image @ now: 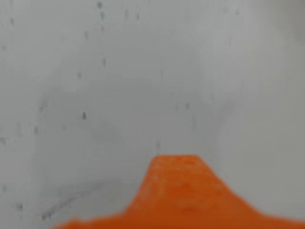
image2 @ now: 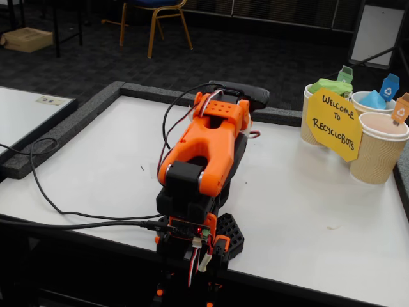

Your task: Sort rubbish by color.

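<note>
The green rubbish (image2: 329, 86) sits in the leftmost paper cup at the table's far right. The blue rubbish (image2: 372, 100) lies in the middle cup. A pale orange filling (image2: 382, 126) shows in the nearest cup; I cannot tell if it is the orange rubbish. The orange arm (image2: 206, 144) is folded down over its base, far from the cups. In the wrist view only one blurred orange finger (image: 178, 188) shows, over bare white table, with nothing held in sight. The jaws are hidden in the fixed view.
Three ribbed tan cups (image2: 378, 157) with coloured tags stand behind a yellow sign (image2: 333, 121). Black cables (image2: 57, 204) trail left from the arm's base (image2: 192, 240). The white table (image2: 300, 211) has a raised dark border (image2: 57, 131).
</note>
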`<state>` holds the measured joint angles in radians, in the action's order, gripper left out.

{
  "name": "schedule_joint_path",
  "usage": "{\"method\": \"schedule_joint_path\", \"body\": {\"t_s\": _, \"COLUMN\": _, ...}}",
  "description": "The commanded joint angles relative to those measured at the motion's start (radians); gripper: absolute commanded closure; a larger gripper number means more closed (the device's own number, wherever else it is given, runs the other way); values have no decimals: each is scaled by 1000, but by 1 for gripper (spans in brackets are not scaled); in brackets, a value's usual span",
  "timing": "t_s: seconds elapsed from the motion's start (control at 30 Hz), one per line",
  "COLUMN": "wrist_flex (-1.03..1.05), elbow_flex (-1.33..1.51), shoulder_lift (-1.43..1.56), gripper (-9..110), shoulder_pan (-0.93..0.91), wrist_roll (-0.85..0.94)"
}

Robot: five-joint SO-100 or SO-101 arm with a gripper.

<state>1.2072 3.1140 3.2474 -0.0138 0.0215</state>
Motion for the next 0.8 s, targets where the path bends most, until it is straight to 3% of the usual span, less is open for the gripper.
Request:
{"method": "schedule_joint_path", "body": {"t_s": 0.0, "wrist_flex": 14, "elbow_flex": -98, "shoulder_lift": 38, "gripper": 101, "shoulder_pan": 20, "wrist_roll": 5}}
{"method": "schedule_joint_path", "body": {"t_s": 0.77, "wrist_flex": 12, "elbow_flex": -98, "shoulder_lift": 40, "gripper": 101, "shoulder_pan": 28, "wrist_roll": 5}}
